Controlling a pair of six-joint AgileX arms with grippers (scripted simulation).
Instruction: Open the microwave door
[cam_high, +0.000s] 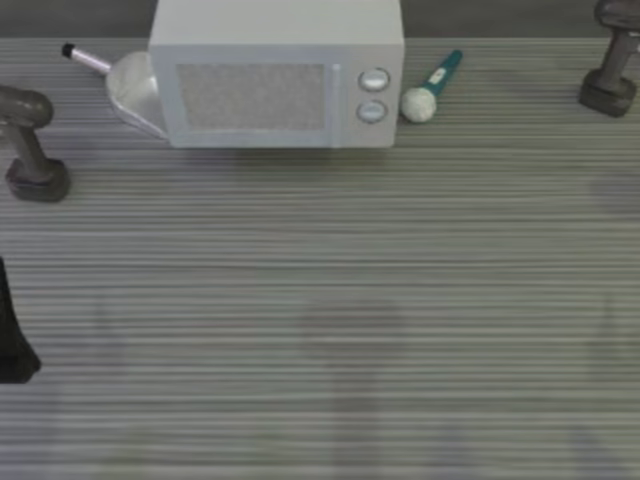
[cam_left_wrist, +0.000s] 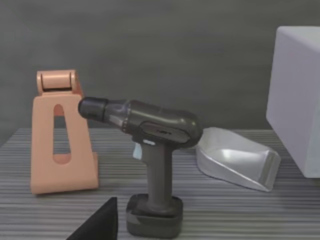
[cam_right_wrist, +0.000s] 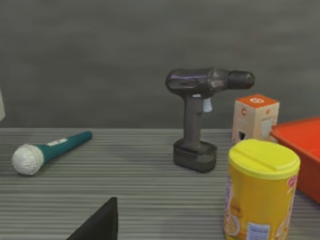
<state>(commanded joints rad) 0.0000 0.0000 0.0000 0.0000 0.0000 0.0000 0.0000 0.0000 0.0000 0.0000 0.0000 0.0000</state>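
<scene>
Top view: camera overhead, facing forward and steeply down on the grey striped table (cam_high: 320, 300); the white boxy microwave (cam_high: 277, 70) sits at the far edge.

Left wrist view: low, near table height, facing level past a dark fingertip (cam_left_wrist: 97, 225) toward a dark grey cordless drill (cam_left_wrist: 150, 165) close ahead. Shares that drill (cam_high: 30, 150), the silver metal scoop (cam_left_wrist: 237, 160) and the microwave's side (cam_left_wrist: 297, 100) with the top view.

Right wrist view: equally low; shares the teal-handled white-headed microphone (cam_right_wrist: 47, 150) and a second dark grey drill (cam_right_wrist: 200, 120) with the top view.
</scene>
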